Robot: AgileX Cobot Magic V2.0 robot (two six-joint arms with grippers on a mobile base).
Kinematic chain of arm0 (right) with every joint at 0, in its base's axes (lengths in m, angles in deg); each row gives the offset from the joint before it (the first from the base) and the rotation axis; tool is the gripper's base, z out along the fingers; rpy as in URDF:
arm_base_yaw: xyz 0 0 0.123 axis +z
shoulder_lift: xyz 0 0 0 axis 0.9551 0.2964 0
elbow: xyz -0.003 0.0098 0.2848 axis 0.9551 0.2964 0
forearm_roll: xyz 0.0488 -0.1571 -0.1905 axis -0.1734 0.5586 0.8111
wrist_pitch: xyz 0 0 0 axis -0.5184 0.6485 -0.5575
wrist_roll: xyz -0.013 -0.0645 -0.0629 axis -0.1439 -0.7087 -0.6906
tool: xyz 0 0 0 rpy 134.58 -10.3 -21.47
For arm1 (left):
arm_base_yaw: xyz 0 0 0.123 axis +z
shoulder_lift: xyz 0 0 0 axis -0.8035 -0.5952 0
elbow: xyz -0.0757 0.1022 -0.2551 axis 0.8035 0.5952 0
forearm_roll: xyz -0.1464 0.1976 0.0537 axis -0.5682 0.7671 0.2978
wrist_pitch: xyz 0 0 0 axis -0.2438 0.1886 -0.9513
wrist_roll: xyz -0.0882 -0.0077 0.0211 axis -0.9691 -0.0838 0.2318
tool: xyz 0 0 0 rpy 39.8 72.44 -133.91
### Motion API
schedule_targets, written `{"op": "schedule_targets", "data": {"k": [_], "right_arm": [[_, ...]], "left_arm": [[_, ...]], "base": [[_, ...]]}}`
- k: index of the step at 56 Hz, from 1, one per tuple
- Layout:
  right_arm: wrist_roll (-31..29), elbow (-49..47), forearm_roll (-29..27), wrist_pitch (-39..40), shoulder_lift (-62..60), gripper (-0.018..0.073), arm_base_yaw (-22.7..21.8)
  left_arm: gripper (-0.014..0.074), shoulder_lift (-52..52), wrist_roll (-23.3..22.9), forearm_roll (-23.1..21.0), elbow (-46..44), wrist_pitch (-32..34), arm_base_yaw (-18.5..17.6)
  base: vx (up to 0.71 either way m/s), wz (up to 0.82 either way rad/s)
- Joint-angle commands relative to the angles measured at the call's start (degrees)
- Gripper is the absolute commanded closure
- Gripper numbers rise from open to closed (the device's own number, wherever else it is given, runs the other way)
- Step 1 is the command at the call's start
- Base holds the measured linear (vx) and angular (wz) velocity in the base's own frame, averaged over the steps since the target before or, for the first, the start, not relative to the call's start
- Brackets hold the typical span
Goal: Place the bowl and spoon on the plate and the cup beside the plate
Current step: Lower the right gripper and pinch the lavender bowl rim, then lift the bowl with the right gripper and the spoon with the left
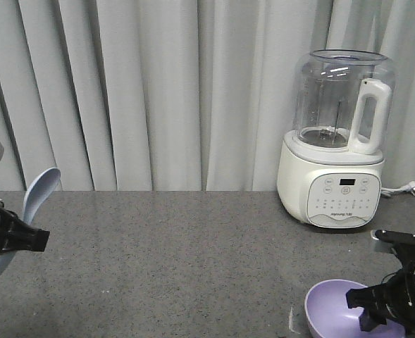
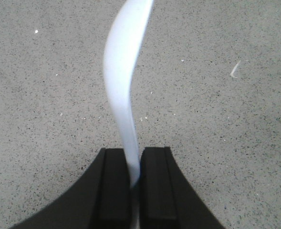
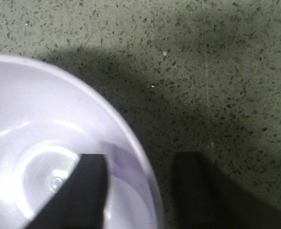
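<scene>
A white blender with a clear plastic jug and a white handle (image 1: pixel 334 141) stands at the back right of a grey speckled stone countertop (image 1: pixel 179 260), in front of a pale pleated curtain (image 1: pixel 158 91). Its white power cord (image 1: pixel 403 189) lies on the counter just behind its right side.

Well to the left of the blender, at the edge of the front view, the left gripper (image 2: pixel 135 160) is clenched on the pale blue Chinese-style soup spoon (image 2: pixel 124 81). The two black fingers (image 2: pixel 115 186) pinch the handle from both sides. The spoon is held clear above the counter, tilted, with its oval scoop up and pointing back toward the curtain and the handle end hanging below the grip.

In front of the blender and slightly to its right, at the bottom of the front view, sits the small round lavender-purple bowl (image 1: pixel 334 306), smooth and plain inside. The right gripper (image 3: pixel 140 183) straddles the bowl's rim on the side away from the blender's left. One black finger (image 3: pixel 90 191) reaches down inside the bowl and the other stands outside it. A strip of countertop shows between the rim and the outer finger, so the claw is spread and not grasping. The bowl's base is cut off from sight, so whether it rests on the counter is uncertain.
</scene>
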Motion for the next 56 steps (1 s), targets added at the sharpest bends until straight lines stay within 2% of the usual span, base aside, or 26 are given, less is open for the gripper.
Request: {"op": "schedule_targets", "data": {"k": [1, 3, 12, 24, 30, 44, 49, 56], "right_arm": [[-1.2, -1.74, -0.28, 2.38, -2.21, 0.0489, -0.25], [-1.26, -1.79, -0.06, 2.18, -2.26, 0.0579, -0.25], [-2.45, -2.23, 0.04, 1.28, -4.9, 0.0572, -0.25], [-8.23, -2.23, -1.09, 4.62, -18.52, 0.0571, -0.18], [-12.54, -1.29, -3.99, 7.6, -26.51, 0.0571, -0.18], [-27.21, 9.24, -18.78, 16.26, -47.03, 0.0571, -0.18], [-29.45, 12.29, -21.94, 16.8, -53.22, 0.0571, -0.24], [-29.41, 15.31, -22.91, 18.07, -59.38, 0.0568, -0.24]], "left_arm": [[0.0603, 1.75, 0.08, -1.02, -1.44, 4.0, -0.35], [0.0603, 1.75, 0.08, -1.02, -1.44, 4.07, -0.35], [0.0603, 1.75, 0.18, -0.97, -1.44, 4.13, -0.35], [0.0603, 5.35, 1.97, -0.91, -1.44, 6.97, -0.35], [0.0603, 8.66, 1.97, -0.84, -1.44, 8.34, -0.35], [0.0603, 16.42, 2.53, -0.89, 1.37, 10.51, -0.35], [0.0603, 19.9, 2.46, -2.16, 5.24, 13.14, -0.35], [0.0603, 23.83, 2.46, -3.93, 9.88, 16.91, -0.35]], "base": [[0.0, 0.0], [0.0, 0.0], [0.0, 0.0], [0.0, 0.0], [0.0, 0.0], [0.0, 0.0], [0.0, 0.0], [0.0, 0.0]]}}
